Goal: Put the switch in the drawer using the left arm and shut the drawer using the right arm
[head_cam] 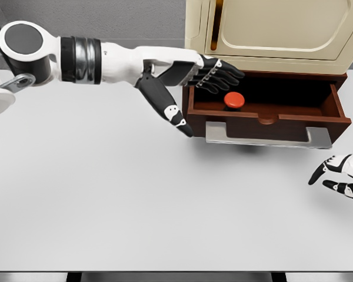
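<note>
Lying inside open drawer (pixel 265 114), left part: switch (pixel 233 100), red, free of any grasp. Left hand (pixel 215 73) over drawer's left rim, fingers spread, thumb stretched down outside; nothing held. Right hand (pixel 338 176) low on table (pixel 135 205), near right edge, fingers relaxed, empty. Cream cabinet (pixel 276 29) above drawer.
</note>
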You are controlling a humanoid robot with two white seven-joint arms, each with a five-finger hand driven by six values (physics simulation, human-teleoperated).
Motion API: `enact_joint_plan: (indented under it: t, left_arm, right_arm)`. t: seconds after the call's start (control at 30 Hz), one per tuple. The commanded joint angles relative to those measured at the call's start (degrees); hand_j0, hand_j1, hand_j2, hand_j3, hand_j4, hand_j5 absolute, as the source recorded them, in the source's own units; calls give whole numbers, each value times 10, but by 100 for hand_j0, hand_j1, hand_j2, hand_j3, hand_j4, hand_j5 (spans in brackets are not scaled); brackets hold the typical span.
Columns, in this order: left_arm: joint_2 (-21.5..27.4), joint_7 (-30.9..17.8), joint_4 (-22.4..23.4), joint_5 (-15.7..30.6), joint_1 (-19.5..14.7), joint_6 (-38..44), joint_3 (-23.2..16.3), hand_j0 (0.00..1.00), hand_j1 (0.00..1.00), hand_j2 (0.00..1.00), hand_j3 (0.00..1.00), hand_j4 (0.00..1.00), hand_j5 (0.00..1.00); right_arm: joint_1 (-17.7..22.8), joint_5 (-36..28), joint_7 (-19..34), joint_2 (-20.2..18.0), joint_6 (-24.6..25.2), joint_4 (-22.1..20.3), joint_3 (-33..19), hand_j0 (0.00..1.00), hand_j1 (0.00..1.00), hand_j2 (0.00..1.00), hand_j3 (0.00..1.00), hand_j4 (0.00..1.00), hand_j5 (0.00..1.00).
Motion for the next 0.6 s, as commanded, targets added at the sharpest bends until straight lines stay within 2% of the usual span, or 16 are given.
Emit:
enact_joint_plan:
  t: [0.0, 0.17, 0.43, 0.57]
  left_arm:
    - [-20, 32, 4, -16, 4, 20, 1, 100, 100, 100, 100, 100, 100]
    - [-40, 33, 27, -24, 12, 20, -4, 100, 100, 100, 100, 100, 100]
    - [-49, 34, 32, -38, 32, 21, -6, 100, 100, 100, 100, 100, 100]
    - [-73, 30, 68, -38, 33, 21, -6, 100, 100, 100, 100, 100, 100]
  right_arm:
    - [0, -5, 0, 0, 2, 0, 1, 51, 51, 51, 51, 51, 51]
    - [0, -5, 0, 0, 2, 0, 1, 50, 50, 50, 50, 50, 50]
    - [0, -5, 0, 0, 2, 0, 1, 50, 50, 50, 50, 50, 50]
    - [0, -5, 0, -1, 2, 0, 1, 50, 50, 50, 50, 50, 50]
